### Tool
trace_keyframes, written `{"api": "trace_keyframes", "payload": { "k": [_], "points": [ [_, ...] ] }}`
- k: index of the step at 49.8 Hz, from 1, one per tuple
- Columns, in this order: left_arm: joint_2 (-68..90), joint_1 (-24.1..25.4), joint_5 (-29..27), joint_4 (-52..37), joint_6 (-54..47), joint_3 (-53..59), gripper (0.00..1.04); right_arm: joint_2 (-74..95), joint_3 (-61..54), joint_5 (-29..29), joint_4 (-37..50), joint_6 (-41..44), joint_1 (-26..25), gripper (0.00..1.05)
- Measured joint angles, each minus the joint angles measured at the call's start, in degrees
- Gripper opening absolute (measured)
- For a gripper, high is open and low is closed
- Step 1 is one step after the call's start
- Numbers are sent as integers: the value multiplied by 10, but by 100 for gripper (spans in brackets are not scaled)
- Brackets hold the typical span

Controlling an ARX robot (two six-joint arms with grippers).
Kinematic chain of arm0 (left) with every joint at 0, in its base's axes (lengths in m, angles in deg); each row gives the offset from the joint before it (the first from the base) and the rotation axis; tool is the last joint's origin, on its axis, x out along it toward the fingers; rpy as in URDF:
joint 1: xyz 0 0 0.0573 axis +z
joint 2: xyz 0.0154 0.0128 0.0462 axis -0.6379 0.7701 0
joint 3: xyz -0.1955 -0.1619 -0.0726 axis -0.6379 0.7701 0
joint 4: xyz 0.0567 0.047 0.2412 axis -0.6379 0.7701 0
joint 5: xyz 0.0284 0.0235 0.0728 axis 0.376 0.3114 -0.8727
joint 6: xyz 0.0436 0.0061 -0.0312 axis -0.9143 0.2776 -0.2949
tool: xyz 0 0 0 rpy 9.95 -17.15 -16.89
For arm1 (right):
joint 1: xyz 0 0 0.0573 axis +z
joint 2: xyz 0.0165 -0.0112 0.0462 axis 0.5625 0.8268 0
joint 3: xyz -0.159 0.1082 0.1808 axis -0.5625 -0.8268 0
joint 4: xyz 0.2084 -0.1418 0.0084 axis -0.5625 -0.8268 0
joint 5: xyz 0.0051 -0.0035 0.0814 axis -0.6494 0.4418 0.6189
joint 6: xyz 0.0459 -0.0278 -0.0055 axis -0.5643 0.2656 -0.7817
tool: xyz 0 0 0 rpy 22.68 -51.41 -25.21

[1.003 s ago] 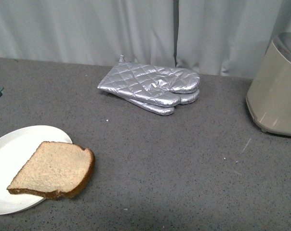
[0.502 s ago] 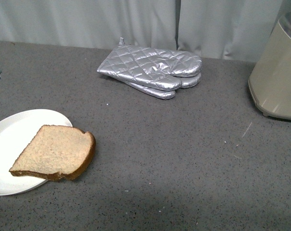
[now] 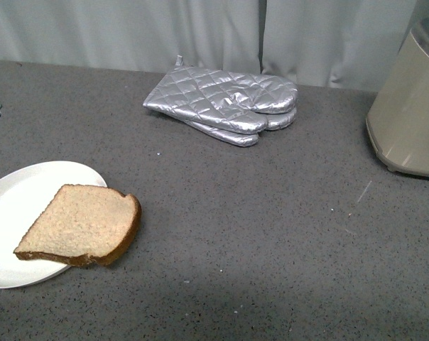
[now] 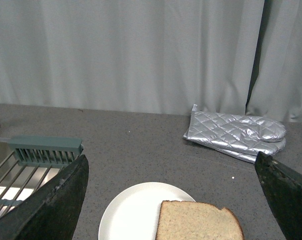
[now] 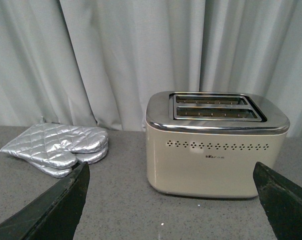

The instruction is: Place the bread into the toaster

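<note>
Left gripper (image 4: 171, 157): fingers flung wide apart, nothing between them.
Right gripper (image 5: 171, 165): same story, spread wide and carrying nothing, squared up to the toaster's long side.
Bread (image 3: 83, 231): flat on the white plate (image 3: 15, 206), rounded crust end poking past the plate's right rim, just ahead of the left gripper.
Toaster (image 3: 410, 114): upright at the counter's (image 3: 271, 234) far right, well apart from the bread.
Oven mitts (image 3: 221, 106): stacked at the back, between the two.

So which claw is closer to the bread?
Left. The left claw is right by the bread on the plate; the right claw is off by the toaster, with no bread in its view.
</note>
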State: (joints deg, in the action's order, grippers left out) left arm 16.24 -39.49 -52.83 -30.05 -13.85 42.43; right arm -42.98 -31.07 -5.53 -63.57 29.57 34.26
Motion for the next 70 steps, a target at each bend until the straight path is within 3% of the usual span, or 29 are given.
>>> {"api": "trace_keyframes", "payload": {
  "k": [41,43,47,51,59,65,70],
  "points": [
    [0,0,0,0,0,0,98,0,0,0,0,0,0,95],
    [7,7,25,10,22,-3,98,0,0,0,0,0,0,95],
    [73,65,184,83,142,-37,98,0,0,0,0,0,0,95],
    [167,115,284,45,302,-47,98,0,0,1,0,0,0,95],
    [393,171,355,-170,520,-84,98,0,0,0,0,0,0,95],
    [625,207,396,-345,543,-160,98,0,0,0,0,0,0,95],
    [826,238,421,-349,473,-243,98,0,0,0,0,0,0,95]
  ]
}}
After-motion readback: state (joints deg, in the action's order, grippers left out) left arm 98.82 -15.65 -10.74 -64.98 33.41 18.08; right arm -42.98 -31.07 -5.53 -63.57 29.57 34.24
